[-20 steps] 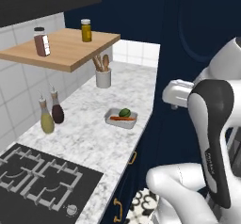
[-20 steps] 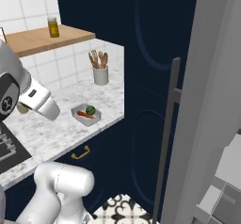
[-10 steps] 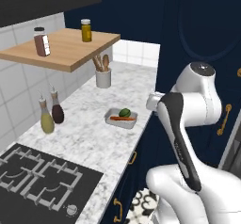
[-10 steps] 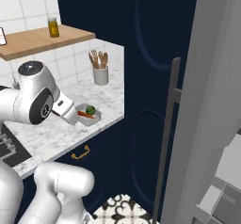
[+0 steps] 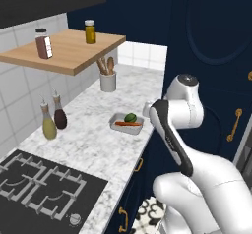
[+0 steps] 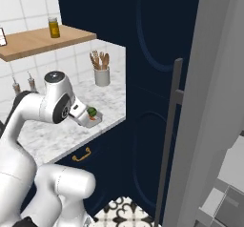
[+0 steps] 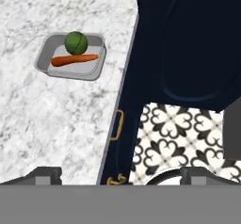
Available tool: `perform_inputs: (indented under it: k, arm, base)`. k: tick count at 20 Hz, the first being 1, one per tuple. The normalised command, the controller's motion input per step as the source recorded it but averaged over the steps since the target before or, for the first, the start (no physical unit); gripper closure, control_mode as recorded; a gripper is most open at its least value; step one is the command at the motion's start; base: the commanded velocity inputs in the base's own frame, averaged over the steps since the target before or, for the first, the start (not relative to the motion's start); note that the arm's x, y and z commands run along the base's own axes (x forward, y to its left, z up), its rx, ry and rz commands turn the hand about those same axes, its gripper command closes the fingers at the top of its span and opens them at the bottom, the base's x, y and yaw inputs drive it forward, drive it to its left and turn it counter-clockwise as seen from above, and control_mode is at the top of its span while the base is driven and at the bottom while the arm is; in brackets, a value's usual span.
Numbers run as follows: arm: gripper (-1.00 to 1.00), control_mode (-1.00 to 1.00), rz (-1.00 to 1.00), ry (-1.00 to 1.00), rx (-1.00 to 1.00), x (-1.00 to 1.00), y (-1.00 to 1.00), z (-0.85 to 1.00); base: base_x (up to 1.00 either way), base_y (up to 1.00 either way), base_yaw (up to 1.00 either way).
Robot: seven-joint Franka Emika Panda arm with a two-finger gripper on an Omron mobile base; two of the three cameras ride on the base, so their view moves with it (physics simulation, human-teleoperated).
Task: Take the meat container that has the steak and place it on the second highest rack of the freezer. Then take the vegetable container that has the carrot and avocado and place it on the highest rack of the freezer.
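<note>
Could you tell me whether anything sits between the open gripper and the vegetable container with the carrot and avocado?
Nothing visible does: in the hand view the gripper looks onto bare marble counter leading to the vegetable container.

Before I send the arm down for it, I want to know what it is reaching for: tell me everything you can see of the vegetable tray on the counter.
The vegetable tray is a shallow grey rectangular container with rounded corners and a raised rim, plastic or metal by its look. It sits flat on the marble counter, near the counter's front edge. Inside lie a slim orange carrot, lengthwise, and a round dark green avocado right beside it. It has no lid. Nothing else touches it; the open gripper is apart from it.
</note>
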Motion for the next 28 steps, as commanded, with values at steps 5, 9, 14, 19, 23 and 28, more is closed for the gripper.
perform_inputs:
  k: [5, 9, 14, 19, 23, 28]
  arm:
    - [-1.00, -1.00, 0.00, 0.13, 0.00, 0.66, 0.11, -0.51]
    - [-1.00, -1.00, -0.01, 0.01, 0.00, 0.67, 0.01, -0.43]
    - [-1.00, -1.00, -0.02, 0.02, 0.00, 0.52, 0.00, -0.52]
    - [-1.00, -1.00, -0.01, 0.00, 0.00, 0.44, 0.00, -0.48]
    - [-1.00, -1.00, -0.02, 0.00, 0.00, 0.47, 0.00, -0.27]
    - [-1.00, -1.00, -0.04, 0.00, 0.00, 0.46, 0.00, -0.20]
  base:
    - [0.00, 0.00, 0.00]
    - [0.00, 0.00, 0.00]
    - [0.00, 0.00, 0.00]
    - [0.00, 0.00, 0.00]
    - [0.00, 0.00, 0.00]
    - [0.00, 0.00, 0.00]
